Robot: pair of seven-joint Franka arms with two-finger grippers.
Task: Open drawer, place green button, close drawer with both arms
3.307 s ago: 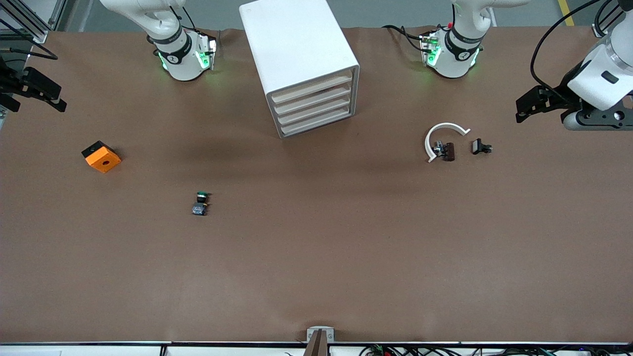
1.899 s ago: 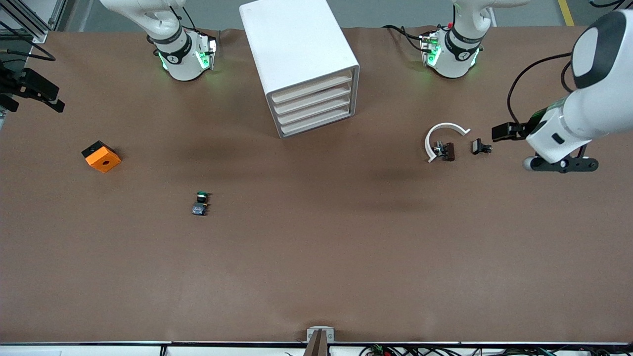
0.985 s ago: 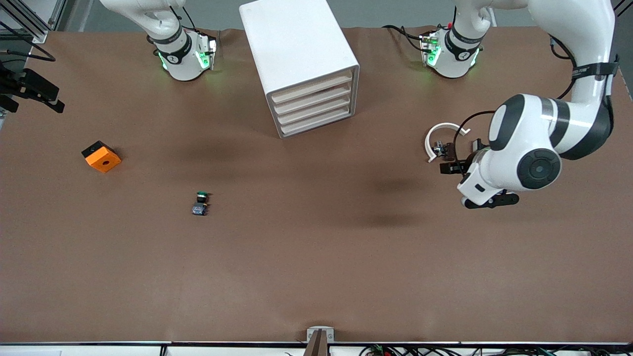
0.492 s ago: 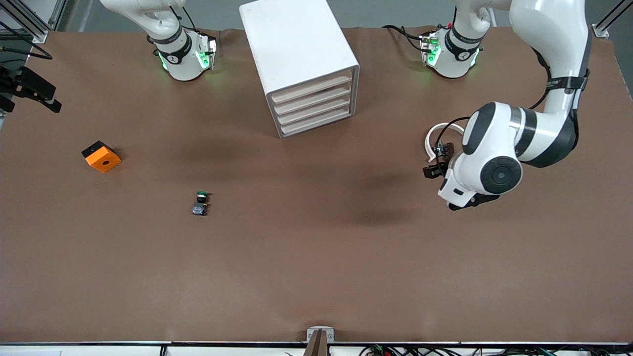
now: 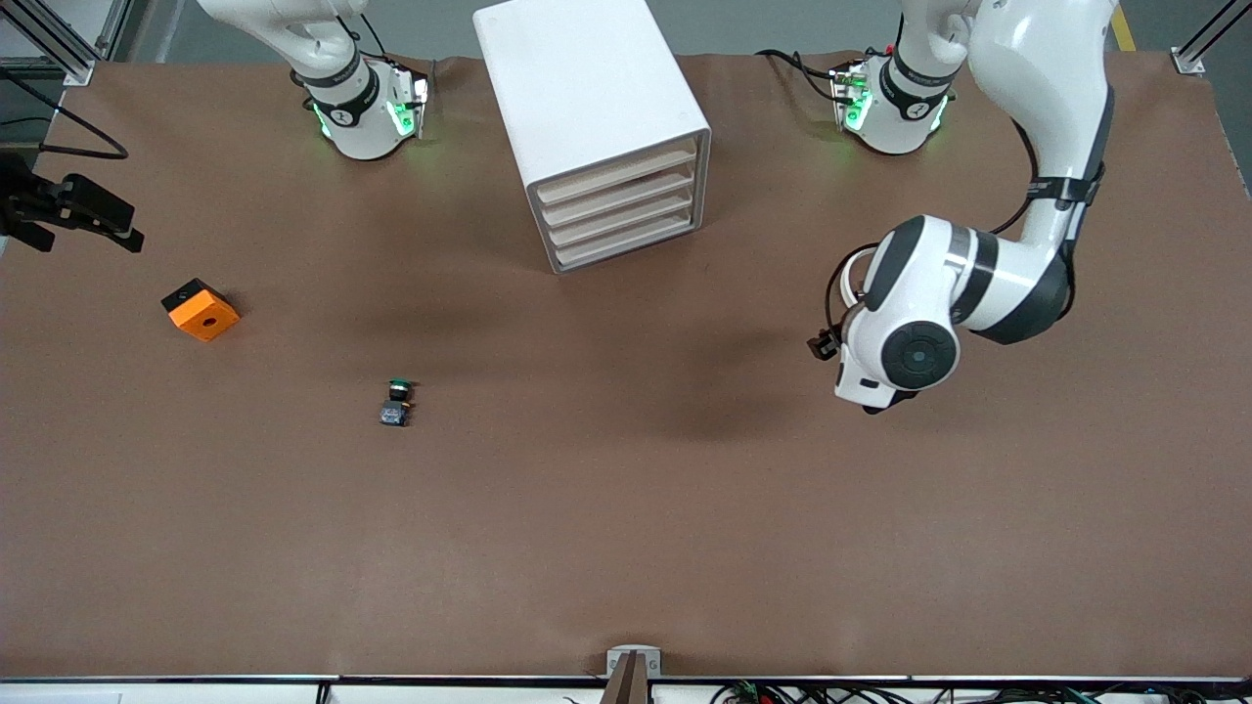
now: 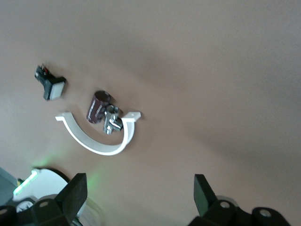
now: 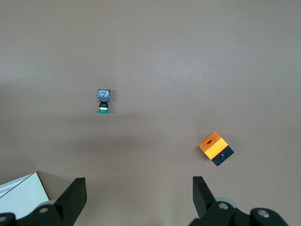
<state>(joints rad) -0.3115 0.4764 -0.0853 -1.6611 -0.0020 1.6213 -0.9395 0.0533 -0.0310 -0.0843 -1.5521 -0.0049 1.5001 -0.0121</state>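
- Left gripper (image 6: 136, 197): fingers spread wide, nothing between them. It hangs over bare table toward the left arm's end, with a white arc (image 6: 99, 136), a dark cylinder (image 6: 97, 106) and a small clip (image 6: 51, 84) lying close under it.
- Right gripper (image 5: 73, 205): fingers spread, empty, over the table edge at the right arm's end. An orange block (image 5: 201, 310) lies near it; the button (image 5: 396, 403) sits well apart from it, green cap pointing toward the cabinet (image 5: 597, 127).
- The drawer (image 5: 626, 244), lowest of four, is shut and well apart from both grippers.
- Risk: the left gripper may snag the arc or clip if it drops early while crossing to the drawer.
- Risk: the drawer fronts are thin and stacked close, so a slightly high approach could catch the wrong one.
- Risk: the button is tiny; an off-centre pinch could flick it away.
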